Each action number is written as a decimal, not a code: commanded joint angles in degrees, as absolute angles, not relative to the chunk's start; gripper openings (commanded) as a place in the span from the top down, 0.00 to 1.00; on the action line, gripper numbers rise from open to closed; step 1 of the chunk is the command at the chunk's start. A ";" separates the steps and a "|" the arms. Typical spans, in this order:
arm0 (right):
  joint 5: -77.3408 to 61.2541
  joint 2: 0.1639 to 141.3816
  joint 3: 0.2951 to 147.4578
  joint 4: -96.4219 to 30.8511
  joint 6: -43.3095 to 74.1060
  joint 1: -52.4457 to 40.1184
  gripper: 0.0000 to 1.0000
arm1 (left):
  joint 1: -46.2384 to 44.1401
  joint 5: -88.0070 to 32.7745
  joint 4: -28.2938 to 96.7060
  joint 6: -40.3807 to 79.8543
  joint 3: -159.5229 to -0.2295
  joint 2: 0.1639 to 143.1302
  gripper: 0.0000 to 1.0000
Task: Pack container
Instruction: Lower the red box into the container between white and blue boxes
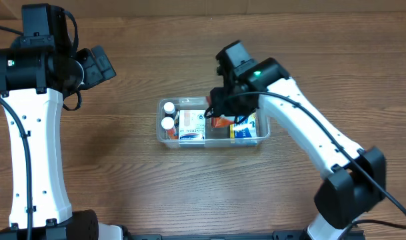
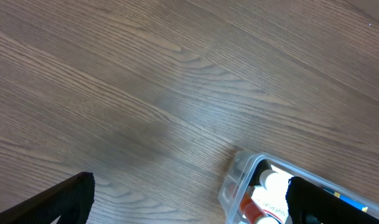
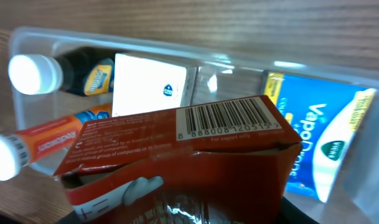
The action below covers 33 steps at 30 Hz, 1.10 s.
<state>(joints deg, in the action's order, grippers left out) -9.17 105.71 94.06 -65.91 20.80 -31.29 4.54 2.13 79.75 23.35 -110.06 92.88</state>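
Right gripper [image 1: 216,110]: jaws closed on a red box [image 3: 177,146] (barcode face up), held tilted over the middle of the container [image 1: 216,143]. The container sits at the centre of the table [image 1: 109,167]. It holds two white-capped bottles [image 1: 168,107] at its left end, a white box [image 1: 191,125] beside them and a blue box [image 3: 320,124] at its right end. My left gripper [image 2: 189,186] hangs to the far left of the container, jaws wide apart, gripping nothing.
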 commanded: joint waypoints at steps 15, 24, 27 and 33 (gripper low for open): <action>-7.57 107.50 92.75 -63.83 22.79 -32.56 0.47 | 4.49 1.91 79.72 21.78 -111.11 92.20 0.00; -7.62 107.50 87.15 -58.52 24.08 -32.58 0.47 | 4.49 1.89 79.75 21.78 -111.11 92.20 0.00; -7.60 107.50 86.56 -58.08 24.08 -32.56 0.47 | 4.49 1.91 79.75 21.78 -111.11 92.20 0.00; -7.62 107.50 86.52 -58.11 24.08 -32.58 0.27 | 4.49 1.91 79.75 21.78 -111.11 92.20 0.00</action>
